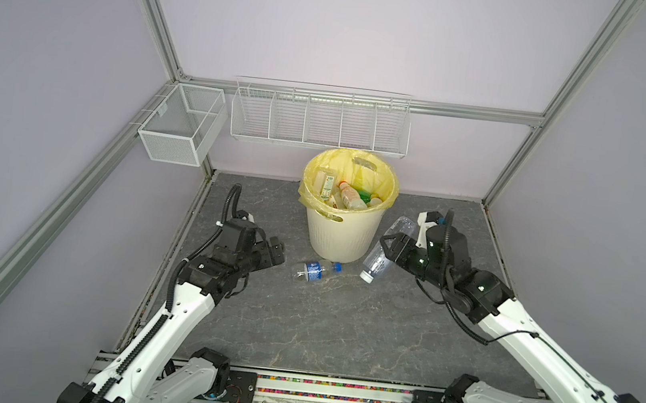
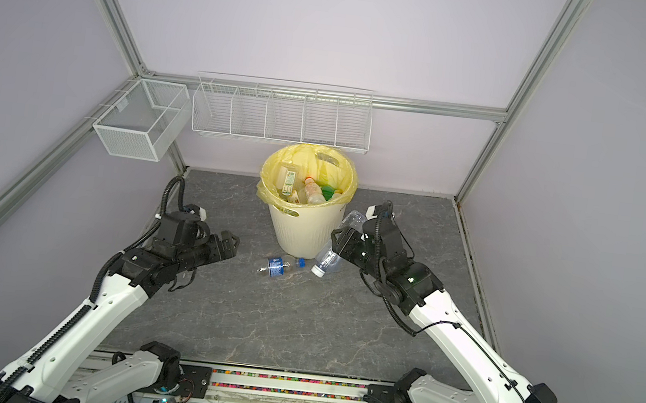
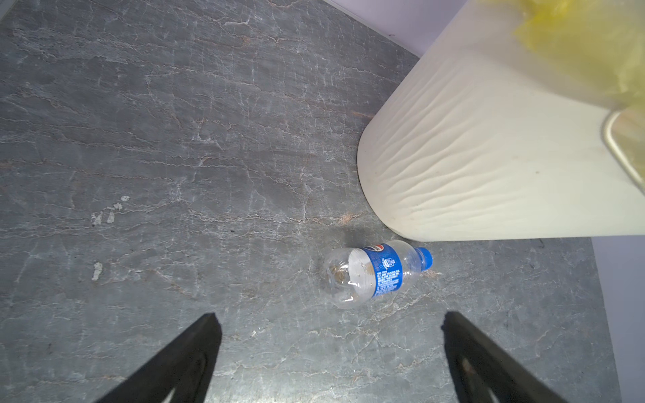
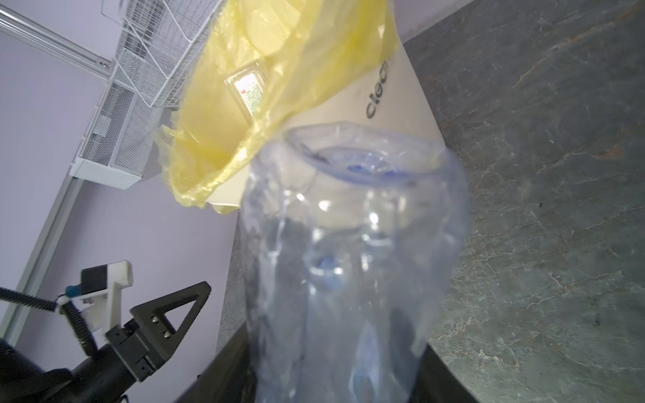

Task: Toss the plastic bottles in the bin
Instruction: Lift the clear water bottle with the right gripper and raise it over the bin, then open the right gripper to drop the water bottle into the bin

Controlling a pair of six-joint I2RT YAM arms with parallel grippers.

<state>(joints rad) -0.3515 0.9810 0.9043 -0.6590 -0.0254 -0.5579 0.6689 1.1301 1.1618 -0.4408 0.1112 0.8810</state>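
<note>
The right gripper [image 1: 391, 245] is clenching its jaws around the middle of a clear white-capped bottle [image 1: 376, 262], holding it tilted, cap downward, just beside the cream bin [image 1: 336, 235] and not yet over the opening. The left gripper [image 1: 275, 249] is hanging with jaws spread wide and empty, near a blue-capped bottle [image 1: 315, 271] (Pepsi logo on its label), which is lying on the grey tabletop [image 1: 339, 326] close to the bin's base. Several bottles [image 1: 349, 196] are resting inside the yellow liner [image 1: 392, 186]. The job is seemingly nearing its end, with one bottle waiting.
</note>
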